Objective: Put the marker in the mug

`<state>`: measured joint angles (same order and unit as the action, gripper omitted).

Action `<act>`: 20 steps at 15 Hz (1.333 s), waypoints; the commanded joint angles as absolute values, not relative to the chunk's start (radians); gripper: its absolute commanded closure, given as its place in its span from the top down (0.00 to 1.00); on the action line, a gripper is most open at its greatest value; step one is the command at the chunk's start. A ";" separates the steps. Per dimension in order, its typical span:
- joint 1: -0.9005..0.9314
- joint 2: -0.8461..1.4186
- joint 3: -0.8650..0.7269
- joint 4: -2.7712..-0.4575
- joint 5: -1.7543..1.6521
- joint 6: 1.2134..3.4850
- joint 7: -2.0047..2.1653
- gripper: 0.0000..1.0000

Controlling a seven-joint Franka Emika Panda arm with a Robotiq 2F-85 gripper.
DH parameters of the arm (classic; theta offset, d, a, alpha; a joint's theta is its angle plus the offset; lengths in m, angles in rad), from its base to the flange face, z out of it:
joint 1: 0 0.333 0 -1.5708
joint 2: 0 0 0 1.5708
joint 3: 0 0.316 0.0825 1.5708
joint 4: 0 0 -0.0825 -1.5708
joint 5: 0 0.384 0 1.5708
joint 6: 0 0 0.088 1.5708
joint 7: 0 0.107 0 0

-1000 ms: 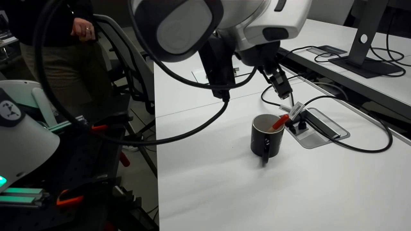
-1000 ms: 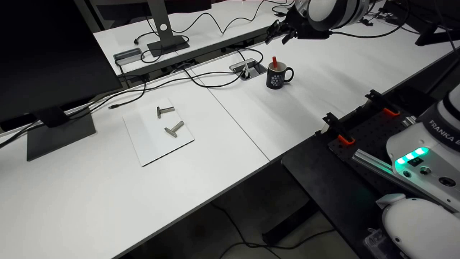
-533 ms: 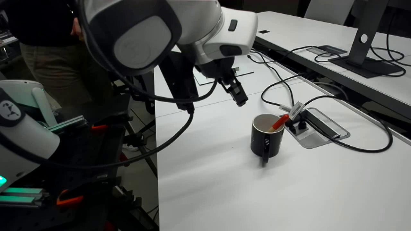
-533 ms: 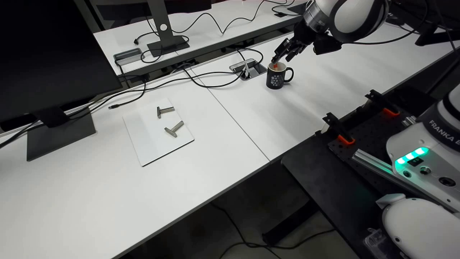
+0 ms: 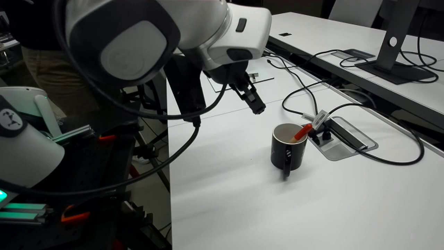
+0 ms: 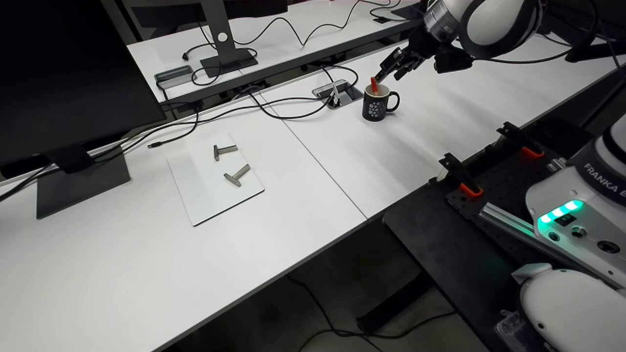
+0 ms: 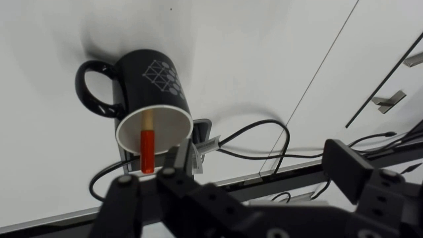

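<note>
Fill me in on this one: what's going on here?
A robot arm is on the job of putting a marker in a black mug, and that looks done. The marker leans inside, tan part down in the mug, red end sticking out past the rim. The mug stands upright on the white table. The gripper hangs open near the mug, holding nothing. A person stands in the background.

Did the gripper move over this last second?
Yes. In an exterior view, the gripper sits lower and further right in the picture than a second ago, judged against the grey cable box, which has not shifted.
</note>
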<state>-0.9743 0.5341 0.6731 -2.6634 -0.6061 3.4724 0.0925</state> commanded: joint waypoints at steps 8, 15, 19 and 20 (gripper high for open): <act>-1.087 0.410 0.863 -2.533 -0.403 3.469 0.082 1.00; -1.114 0.453 0.924 -2.515 -0.337 3.457 0.086 1.00; -1.099 0.442 0.903 -2.518 -0.359 3.457 0.095 1.00; -1.099 0.443 0.903 -2.518 -0.359 3.457 0.095 1.00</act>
